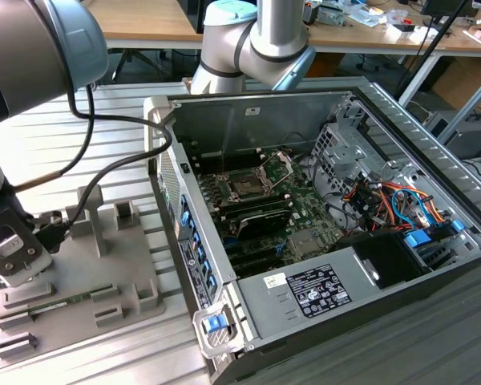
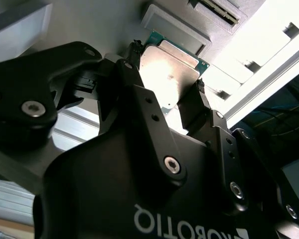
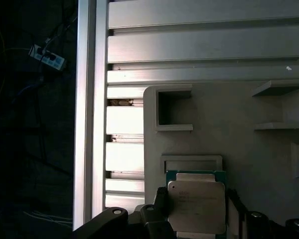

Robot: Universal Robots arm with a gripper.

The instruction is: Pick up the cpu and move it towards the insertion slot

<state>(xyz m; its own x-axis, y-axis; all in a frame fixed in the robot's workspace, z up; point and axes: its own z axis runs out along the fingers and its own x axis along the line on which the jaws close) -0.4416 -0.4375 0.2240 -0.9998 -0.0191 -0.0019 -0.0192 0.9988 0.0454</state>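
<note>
The cpu (image 3: 197, 204) sits between the jaws, which we see closed on its opposite edges in both wrist views, over the grey fixture tray (image 3: 239, 144) on the counter (image 3: 199, 45).

In both wrist views the jaws hide the side edges of the cpu (image 2: 172, 69) (image 3: 197, 206), the first wrist view's edge cuts off one end, and inside the insertion slot (image 1: 247, 186) the detail is too small to tell.

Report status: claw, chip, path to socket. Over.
Claw shut on flat square silvery-topped cpu, at grey fixture tray. Silver-framed dark square insertion slot inside open case; case wall stands between.
</note>
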